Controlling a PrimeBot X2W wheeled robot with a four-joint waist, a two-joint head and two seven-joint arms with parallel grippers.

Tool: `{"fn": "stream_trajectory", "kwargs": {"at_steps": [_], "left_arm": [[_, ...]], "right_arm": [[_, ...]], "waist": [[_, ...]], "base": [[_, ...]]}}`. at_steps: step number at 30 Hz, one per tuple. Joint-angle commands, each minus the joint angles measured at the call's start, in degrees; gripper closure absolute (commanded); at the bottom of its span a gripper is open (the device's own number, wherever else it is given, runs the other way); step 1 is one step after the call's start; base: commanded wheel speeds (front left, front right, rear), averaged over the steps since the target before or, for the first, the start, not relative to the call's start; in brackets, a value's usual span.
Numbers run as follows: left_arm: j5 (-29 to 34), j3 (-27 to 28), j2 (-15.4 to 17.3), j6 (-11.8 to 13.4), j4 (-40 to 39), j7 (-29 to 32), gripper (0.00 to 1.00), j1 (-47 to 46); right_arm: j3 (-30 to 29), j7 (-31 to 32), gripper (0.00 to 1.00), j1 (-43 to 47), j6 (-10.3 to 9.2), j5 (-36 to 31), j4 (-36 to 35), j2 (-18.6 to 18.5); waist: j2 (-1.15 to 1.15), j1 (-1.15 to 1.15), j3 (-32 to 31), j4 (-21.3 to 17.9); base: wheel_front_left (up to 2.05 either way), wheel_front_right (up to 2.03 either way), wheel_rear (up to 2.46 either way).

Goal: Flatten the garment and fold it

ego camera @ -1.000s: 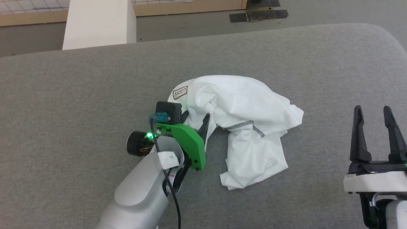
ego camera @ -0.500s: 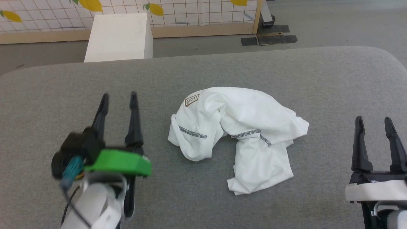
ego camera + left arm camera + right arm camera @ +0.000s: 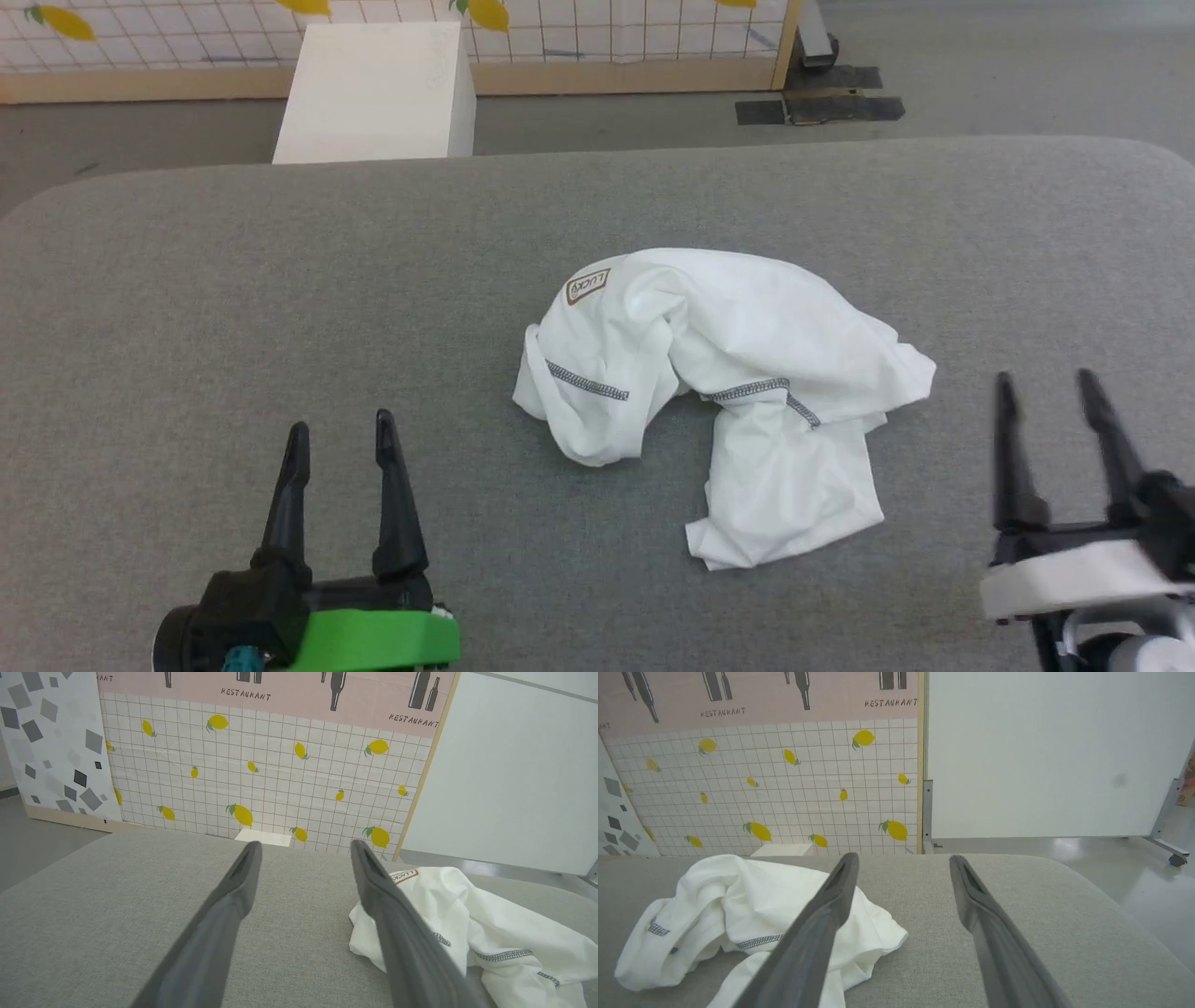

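The left tool [image 3: 342, 425] has drawn back off the crumpled garment [image 3: 747, 355] toward the near-left corner of the tabletop [image 3: 233, 280] — released, empty — as is the right tool [image 3: 1044, 378].

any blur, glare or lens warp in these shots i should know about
head view: even soft light, faint shadow under the shirt, right gripper smeared by motion blur, left gripper crisp; left wrist view: jaws soft near the lens, wall grid lines splay from the wide angle; right wrist view: pale glare on the shiny floor at right.
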Motion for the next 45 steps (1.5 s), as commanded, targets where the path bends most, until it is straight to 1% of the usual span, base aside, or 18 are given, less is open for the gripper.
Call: {"fn": "stream_trajectory", "kwargs": {"at_steps": [1,3,5,9,10,15,21,22,23,24,29,31,33,37,41,43,45], "left_arm": [[0.9,0.6,-0.6,-0.9,0.3,-0.2,0.00,-1.3],[1.7,1.2,-1.7,-2.3,0.8,-0.2,0.00,-2.4],[2.4,1.6,-2.6,-3.5,1.2,-0.2,0.00,-3.3],[2.9,2.5,-4.1,-5.3,2.1,-0.2,0.00,-4.0],[3.2,2.7,-4.7,-6.0,2.5,-0.2,0.00,-4.0],[3.5,3.2,-5.4,-7.3,3.0,-0.2,0.00,-4.3],[4.2,3.5,-5.6,-8.2,3.8,-0.2,0.00,-4.9],[4.4,3.5,-5.6,-8.4,3.9,-0.2,0.00,-4.9],[4.5,3.4,-5.7,-8.4,4.1,-0.2,0.00,-4.9],[4.5,3.4,-5.7,-8.5,4.2,-0.2,0.00,-4.8],[4.6,3.8,-5.7,-8.5,4.8,-0.2,0.00,-3.8],[4.6,4.0,-5.7,-8.6,5.0,-0.2,0.00,-3.4],[4.6,4.3,-5.7,-8.7,5.0,-0.2,0.00,-2.9],[4.6,5.2,-5.7,-8.9,5.0,-0.2,0.00,-2.4],[4.3,5.5,-5.7,-8.9,4.9,-0.2,0.00,-2.2],[4.2,5.5,-5.7,-8.8,4.9,-0.2,0.00,-2.2],[4.0,5.4,-5.7,-8.7,4.9,-0.2,0.00,-2.1]], "right_arm": [[1.4,2.1,0.00,-0.9,-0.09,-0.5,-0.3,-0.5],[3.7,7.7,0.00,-1.4,-0.09,-0.4,0.5,-2.3],[5.2,12.1,0.00,-1.7,-0.09,0.2,1.4,-4.3],[6.7,19.9,0.00,-1.1,-0.09,1.6,3.7,-6.9],[7.3,22.8,0.00,-0.6,-0.09,2.3,4.5,-7.6],[8.9,25.4,0.00,-0.3,-0.09,3.5,7.1,-8.7],[11.6,27.9,0.00,-2.3,-0.09,3.3,13.5,-9.1],[11.6,28.0,0.19,-2.8,-0.09,3.4,14.6,-8.9],[11.3,27.7,0.56,-3.3,-0.09,3.1,15.5,-8.6],[11.1,27.2,1.00,-3.7,-0.09,2.6,16.3,-8.3],[7.9,25.5,1.00,-4.3,-0.09,1.7,17.5,-6.3],[5.8,24.6,1.00,-4.2,-0.09,1.4,16.3,-6.3],[3.4,24.2,1.00,-4.0,-0.09,1.0,14.4,-7.1],[-3.6,24.1,1.00,-4.8,-0.09,-1.0,8.1,-9.8],[-12.6,25.4,1.00,-5.1,-0.09,-3.7,1.4,-11.5],[-17.5,26.0,1.00,-4.3,-0.09,-5.6,-0.8,-11.0],[-21.4,26.7,1.00,-3.0,-0.09,-6.8,-1.5,-9.5]], "waist": [[0.00,0.00,1.2,0.9],[0.00,0.00,2.3,1.7],[0.00,0.00,3.2,2.6],[0.00,0.00,4.7,4.7],[0.00,0.00,5.2,5.6],[0.00,0.00,6.0,7.8],[0.00,0.00,6.1,9.3],[0.00,0.00,5.9,9.4],[0.00,0.00,5.8,9.4],[0.00,0.00,5.5,9.3],[0.00,0.00,3.6,8.1],[0.00,0.00,2.5,7.2],[0.00,0.00,1.6,6.2],[0.00,0.00,0.1,3.7],[0.00,0.00,-0.5,1.8],[0.00,0.00,-0.4,1.2],[0.00,0.00,-0.3,0.8]], "base": [[0.00,0.00,0.00],[0.00,0.00,0.00],[0.00,0.00,0.00],[0.00,0.00,0.00],[0.00,0.00,0.00],[0.00,0.00,0.00],[0.00,0.00,0.00],[0.00,0.00,0.00],[0.00,0.00,0.00],[0.00,0.00,0.00],[0.00,0.00,0.00],[0.00,0.00,0.00],[0.00,0.00,0.00],[0.00,0.00,0.00],[0.00,0.00,0.00],[0.00,0.00,0.00],[0.00,0.00,0.00]]}}
